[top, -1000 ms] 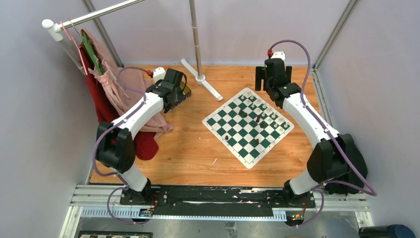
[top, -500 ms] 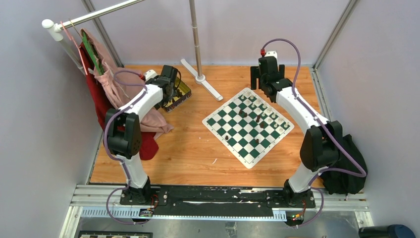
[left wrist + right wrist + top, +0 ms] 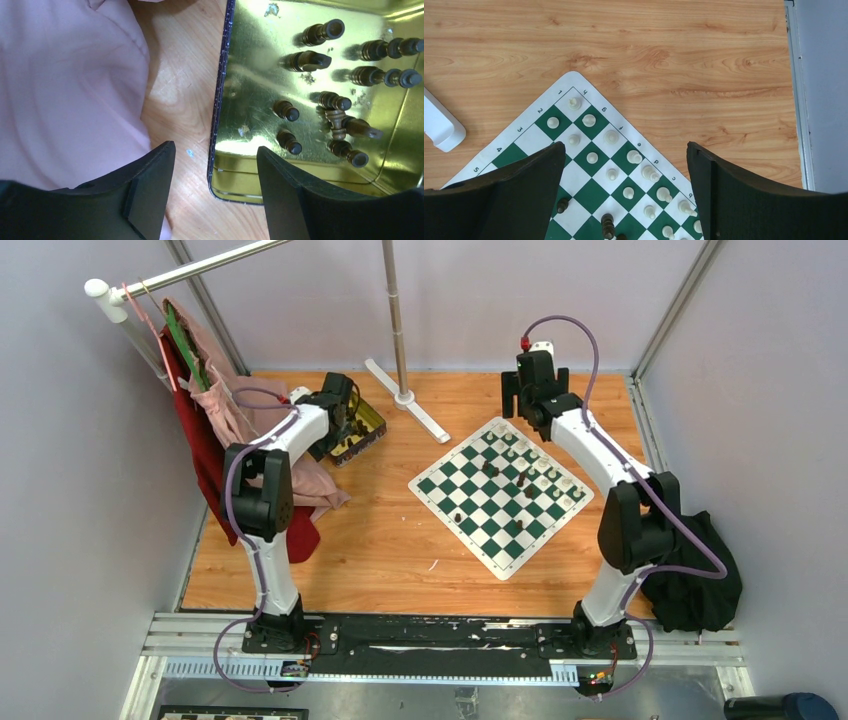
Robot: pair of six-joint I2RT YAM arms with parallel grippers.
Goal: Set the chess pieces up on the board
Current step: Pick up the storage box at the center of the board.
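The left pincer hangs with its two black fingers apart and nothing between them. Right under it are the corner wall of the shiny gold metal tin and a strip of the wooden table. A soft pink cloth lies off its left finger.

The job now looks like picking one little dark brown wooden chess piece out of the tin. Most of these stand upright, past its right finger. To do it well, the pincer should slide over the tin wall first, then go down on a piece that stands alone, one finger on each side. It should keep off the heap.

I count about ten in the tin, but some lie across each other, so I may be off.

The right pincer is wide apart and holds nothing. Below it is the flat green and white checked board. Fifteen small white pieces show there in two rows, with three dark ones close by.
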